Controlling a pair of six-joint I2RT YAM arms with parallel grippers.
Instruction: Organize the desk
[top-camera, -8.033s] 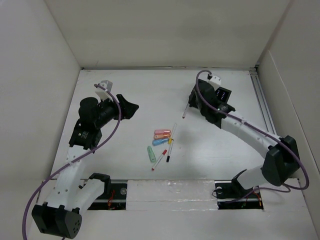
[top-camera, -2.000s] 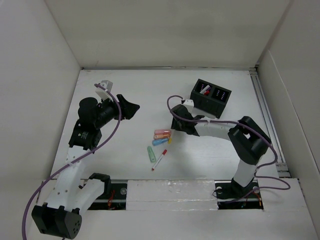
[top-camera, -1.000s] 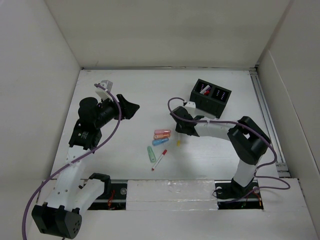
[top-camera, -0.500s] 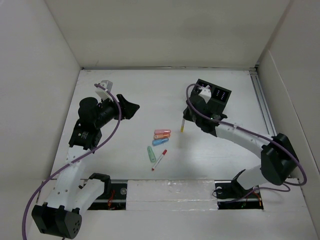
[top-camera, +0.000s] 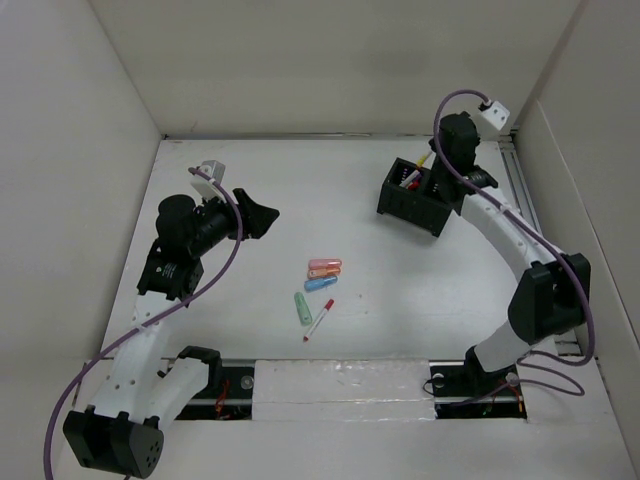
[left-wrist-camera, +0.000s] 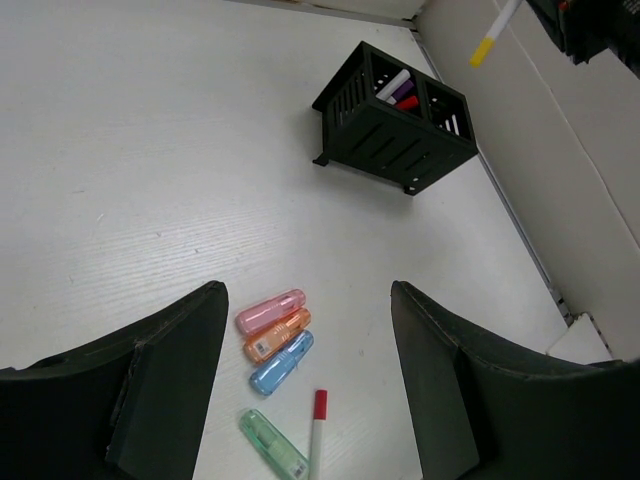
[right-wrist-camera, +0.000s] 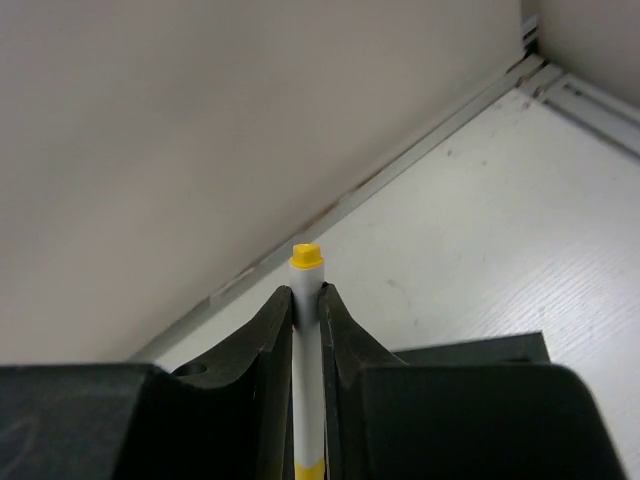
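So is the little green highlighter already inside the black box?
No, the small green plastic highlighter lies on the white desk, beside the red-capped white pen, well apart from the black slatted organizer box.

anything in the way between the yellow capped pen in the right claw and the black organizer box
Nothing visible. The right claw holds the white yellow-capped pen in open air above the black slatted organizer box; other pens stand in one compartment.

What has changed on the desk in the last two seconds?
The right claw took the yellow pen off the desk and carried it to the far right, above the box. The left arm, highlighters and red pen stayed.
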